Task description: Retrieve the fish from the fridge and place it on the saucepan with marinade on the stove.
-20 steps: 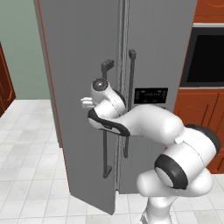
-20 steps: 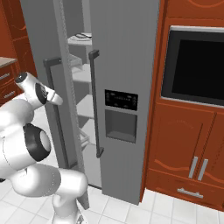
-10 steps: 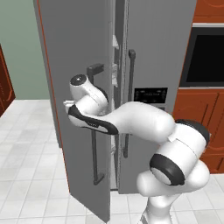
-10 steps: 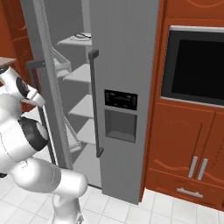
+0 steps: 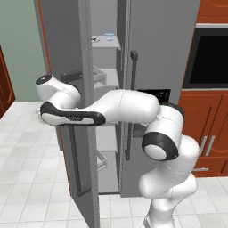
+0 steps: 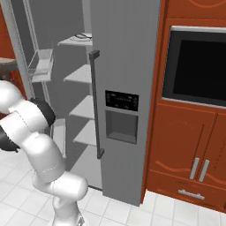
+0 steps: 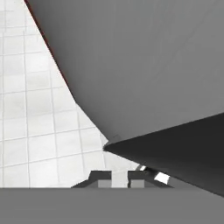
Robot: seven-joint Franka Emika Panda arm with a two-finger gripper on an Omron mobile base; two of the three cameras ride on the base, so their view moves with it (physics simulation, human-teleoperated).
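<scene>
Left base view: white arm w/ dark joints reaches leftward across the front of the tall grey side-by-side fridge (image 5: 164, 53); its forearm passes in front of the swung-open left door (image 5: 67, 40), the wrist in plain sight. Hand view: two small dark finger tips (image 7: 101, 179) sit close together, jaws narrow, nothing seen between them; grey door face looms right ahead, white tiled floor (image 7: 39, 127) to one side. Farther in, pale grey shelves (image 6: 84, 75) are stacked inside, a wire door bin (image 6: 39, 66) on the open door. Top shelf: small clear-blue cup (image 5: 109, 37), beside it a slender dark fish (image 5: 94, 39). Right of fridge: black wall oven (image 6: 196, 73) set in reddish-brown wood cabinets (image 6: 185, 150).
</scene>
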